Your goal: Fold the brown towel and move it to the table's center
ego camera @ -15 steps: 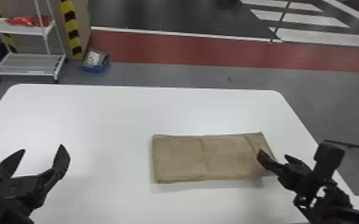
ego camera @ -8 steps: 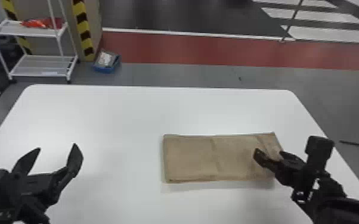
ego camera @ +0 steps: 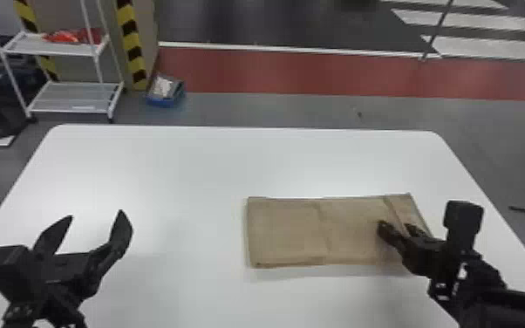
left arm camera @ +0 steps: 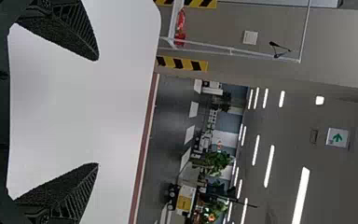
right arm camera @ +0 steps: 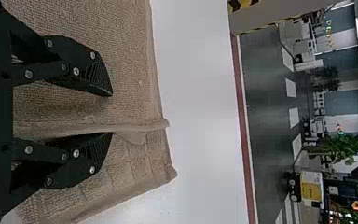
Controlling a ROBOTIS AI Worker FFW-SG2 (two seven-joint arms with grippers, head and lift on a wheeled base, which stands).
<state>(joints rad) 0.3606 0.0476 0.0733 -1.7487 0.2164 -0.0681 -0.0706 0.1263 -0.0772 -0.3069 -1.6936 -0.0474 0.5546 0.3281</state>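
The brown towel lies as a flat folded strip right of the table's middle, with a narrow flap at its right end. Over that right end is my right gripper, fingers apart and low at the cloth. In the right wrist view my right gripper straddles a raised ridge of the towel, one finger on each side, not closed on it. My left gripper stands open at the table's left, away from the towel; in the left wrist view the left gripper has nothing between its fingers.
The white table has its far edge beyond the towel and its right edge close to my right arm. On the floor behind stand a white shelf rack and a blue box.
My right gripper has moved slightly left over the towel's right end. The head view has shifted left, so table and towel appear farther right. My left gripper looks unchanged in its opening.
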